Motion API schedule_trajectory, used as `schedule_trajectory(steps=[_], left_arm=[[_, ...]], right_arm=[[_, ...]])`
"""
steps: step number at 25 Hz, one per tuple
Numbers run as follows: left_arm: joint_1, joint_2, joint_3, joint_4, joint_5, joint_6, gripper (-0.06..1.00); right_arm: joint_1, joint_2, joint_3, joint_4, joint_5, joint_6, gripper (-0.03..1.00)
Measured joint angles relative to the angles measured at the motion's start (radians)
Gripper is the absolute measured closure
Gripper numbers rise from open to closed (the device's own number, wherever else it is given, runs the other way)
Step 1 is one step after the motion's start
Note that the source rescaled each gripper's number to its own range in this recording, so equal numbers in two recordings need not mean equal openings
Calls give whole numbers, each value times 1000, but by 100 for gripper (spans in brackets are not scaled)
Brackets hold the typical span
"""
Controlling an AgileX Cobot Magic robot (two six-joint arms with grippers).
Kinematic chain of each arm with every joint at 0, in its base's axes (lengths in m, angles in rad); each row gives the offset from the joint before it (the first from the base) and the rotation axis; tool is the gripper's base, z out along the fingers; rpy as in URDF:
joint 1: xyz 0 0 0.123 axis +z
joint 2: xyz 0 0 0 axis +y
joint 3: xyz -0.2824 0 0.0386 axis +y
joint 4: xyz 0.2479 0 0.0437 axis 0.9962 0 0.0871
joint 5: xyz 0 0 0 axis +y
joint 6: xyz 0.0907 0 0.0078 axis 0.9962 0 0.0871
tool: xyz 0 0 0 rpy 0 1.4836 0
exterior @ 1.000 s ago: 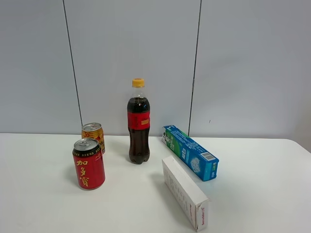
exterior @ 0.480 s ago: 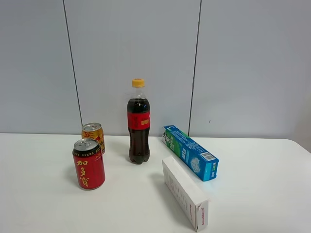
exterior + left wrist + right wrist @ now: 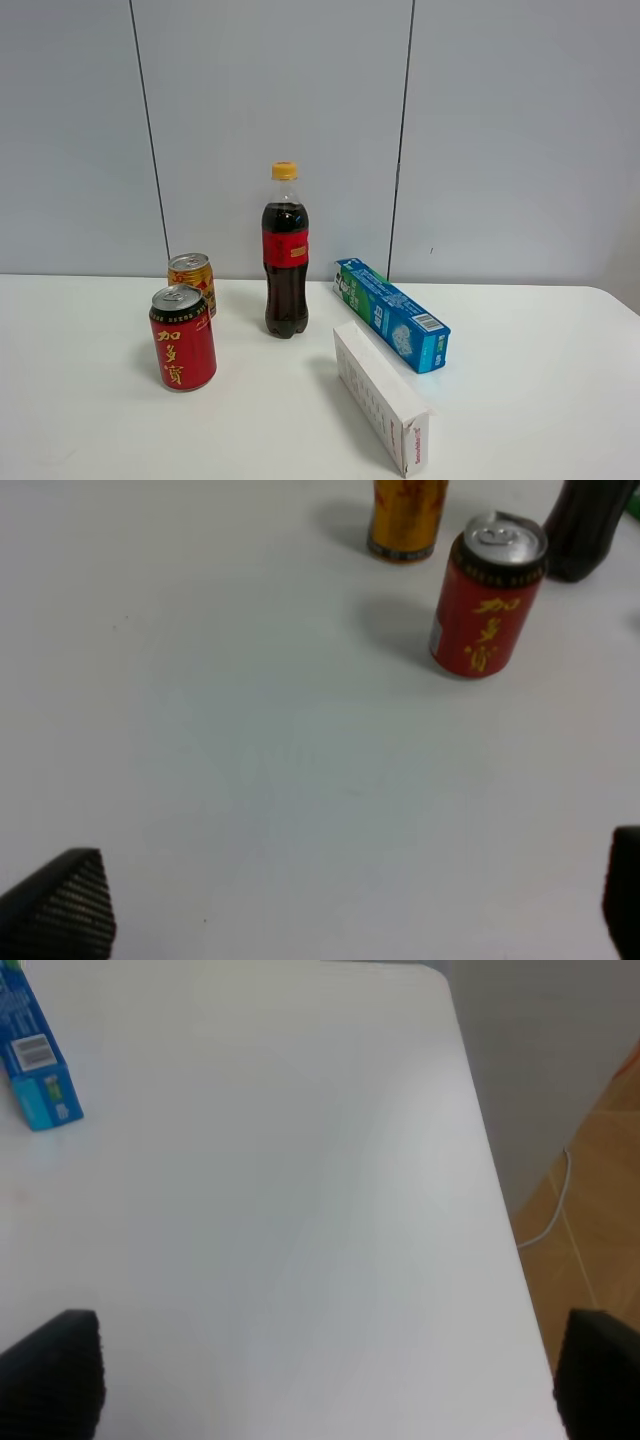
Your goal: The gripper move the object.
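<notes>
Here, upright near the back edge of the white surface [image 3: 100,430]: bottle [image 3: 285,255], dark cola inside, red label, yellow-orange cap on. Not touched by either tool. Just beside it toward the left edge, gold can [image 3: 192,281], upright, with red can [image 3: 183,338] in front of that, closer to the front edge, also upright and bearing gold characters. Toward the right edge from the bottle, blue box [image 3: 392,314] lying flat and angled, one end near the back edge. In front of the blue box, white box [image 3: 382,397] on its long side, running toward the front edge. Nothing stacked, no item touching the bottle. In the left wrist view, left tool [image 3: 330,915] spread wide over bare surface, only two black fingertips [image 3: 62,908] visible at the frame's corners, nothing between them; red can, gold can and the dark base of the bottle well apart from it. In the right wrist view, right tool [image 3: 325,1375] likewise spread wide, fingertips [image 3: 52,1370] at the corners, empty, above the surface near the right edge and its rounded back corner; end of the blue box well apart from it. Beyond that edge, wooden floor [image 3: 600,1210] with a pale cable [image 3: 548,1228] lying on it.
</notes>
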Motion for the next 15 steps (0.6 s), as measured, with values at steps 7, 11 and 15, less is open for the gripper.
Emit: schedule_trajectory(steps=[7,11,15], left_arm=[[0,0,0,-1,0,0,-6],[0,0,0,-1,0,0,-6],[0,0,0,-1,0,0,-6]], right_arm=[[0,-31,106,30,-60,22,-3],[0,-51,144,44,-57,22,-3],[0,-88,164,49,-64,12,-3]])
